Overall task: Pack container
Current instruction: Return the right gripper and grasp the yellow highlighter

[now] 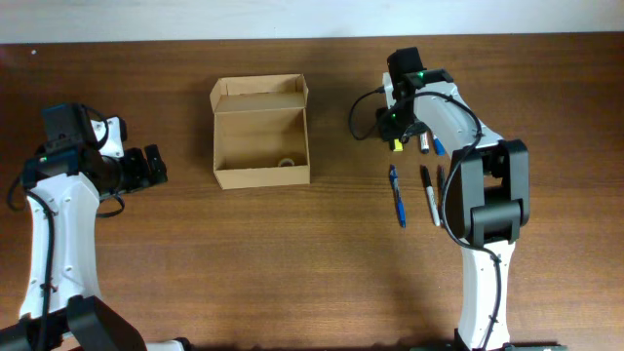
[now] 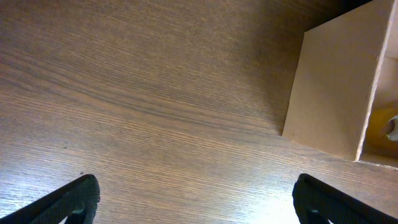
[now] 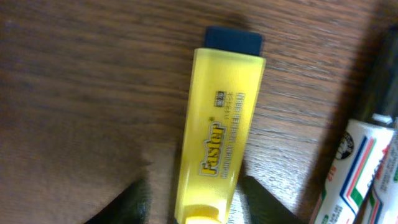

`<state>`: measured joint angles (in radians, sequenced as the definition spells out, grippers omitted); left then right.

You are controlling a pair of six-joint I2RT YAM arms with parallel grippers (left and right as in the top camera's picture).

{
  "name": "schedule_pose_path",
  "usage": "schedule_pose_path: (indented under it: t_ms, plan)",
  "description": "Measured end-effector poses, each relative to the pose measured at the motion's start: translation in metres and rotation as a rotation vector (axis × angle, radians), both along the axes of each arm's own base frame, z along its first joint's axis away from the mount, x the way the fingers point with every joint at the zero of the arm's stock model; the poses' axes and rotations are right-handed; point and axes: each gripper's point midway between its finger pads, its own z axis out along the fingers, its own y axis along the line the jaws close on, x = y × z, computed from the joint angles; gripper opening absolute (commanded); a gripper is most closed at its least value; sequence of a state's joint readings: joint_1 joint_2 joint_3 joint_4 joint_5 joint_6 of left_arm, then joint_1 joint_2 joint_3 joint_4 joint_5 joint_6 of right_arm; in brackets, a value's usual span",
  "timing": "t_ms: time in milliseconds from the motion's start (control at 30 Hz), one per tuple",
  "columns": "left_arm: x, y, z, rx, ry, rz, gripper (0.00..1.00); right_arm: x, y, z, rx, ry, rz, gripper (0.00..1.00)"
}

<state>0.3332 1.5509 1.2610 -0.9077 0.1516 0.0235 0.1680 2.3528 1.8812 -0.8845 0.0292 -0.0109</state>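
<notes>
Left gripper: jaws spread wide, with only wood grain between them. Only the two dark fingertips show, cut off by the bottom edge of the wrist view.

The container sits open at upper centre of the overhead view, with its lid flap folded back toward the top. In my left wrist view its side wall fills the upper right and the rest runs out of frame. A small pale object lies inside, too small to identify.

Right gripper: the fingers are two dark blurs at the bottom edge, parted on either side of a yellow highlighter lying on the table. Wood shows between the barrel and the finger at lower left, so it is not clamped. Contact on the other side is too blurred to judge.

A white marker is cut off at the right edge. A blue pen and a black pen lie lower, at right of centre in the overhead view.
</notes>
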Motion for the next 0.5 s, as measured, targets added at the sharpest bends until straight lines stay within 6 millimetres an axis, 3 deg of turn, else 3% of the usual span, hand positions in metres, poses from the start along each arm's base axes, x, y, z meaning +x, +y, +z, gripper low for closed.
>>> schedule_pose_path:
  t_ms: [67, 400, 500]
  plan:
    - [0.000, 0.000, 0.000, 0.000, 0.000, 0.000, 1.00, 0.000, 0.000, -0.001, 0.002, 0.001, -0.006, 0.04]
    - [0.000, 0.000, 0.000, -0.002, -0.001, -0.001, 1.00, -0.006, 0.001, 0.004, 0.011, 0.035, -0.014, 0.04]
    - [0.000, 0.000, 0.000, -0.002, 0.000, -0.001, 1.00, -0.008, 0.002, 0.015, 0.014, 0.058, -0.013, 0.04]
